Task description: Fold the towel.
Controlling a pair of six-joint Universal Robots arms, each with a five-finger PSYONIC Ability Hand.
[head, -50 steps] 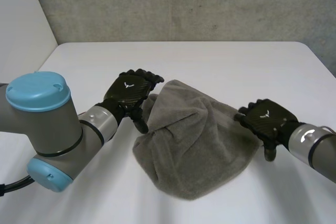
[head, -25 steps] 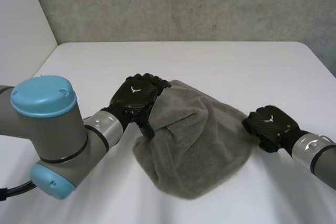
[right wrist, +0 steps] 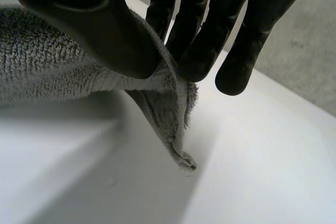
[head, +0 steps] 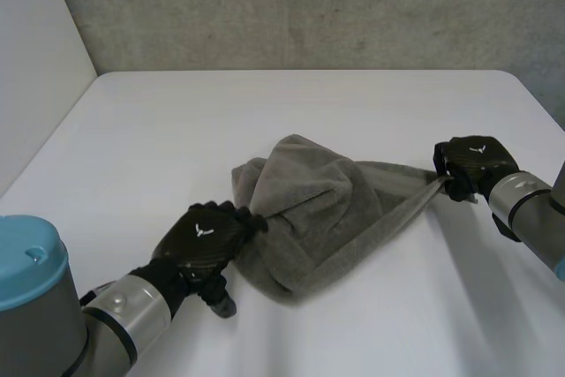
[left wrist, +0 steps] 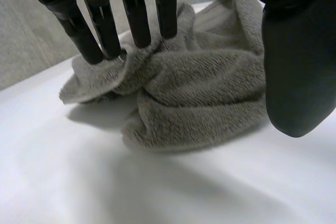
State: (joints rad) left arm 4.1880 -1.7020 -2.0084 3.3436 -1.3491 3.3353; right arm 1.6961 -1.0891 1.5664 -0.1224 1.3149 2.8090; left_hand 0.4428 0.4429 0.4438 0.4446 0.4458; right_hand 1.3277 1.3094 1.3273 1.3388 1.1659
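A grey towel [head: 327, 209] lies bunched in the middle of the white table [head: 265, 112]. My left hand [head: 205, 237] is at its near left edge. In the left wrist view its straight fingers [left wrist: 134, 17] hover in front of the towel's [left wrist: 205, 93] folds, with the thumb [left wrist: 299, 66] standing apart beside the cloth. My right hand [head: 472, 163] is at the towel's right corner, which is drawn out in a taut strip. In the right wrist view the thumb [right wrist: 89, 19] and fingers pinch the towel's [right wrist: 47, 66] edge, and the corner tip [right wrist: 181, 148] hangs below them.
A concrete wall [head: 309, 6] runs behind the table's far edge. A white wall [head: 35, 59] stands at the left. Bare tabletop lies around the towel on all sides.
The left hand moved from the towel's far left side to its near left edge. The right hand closed on the right corner and pulled it rightward and away, stretching the cloth.
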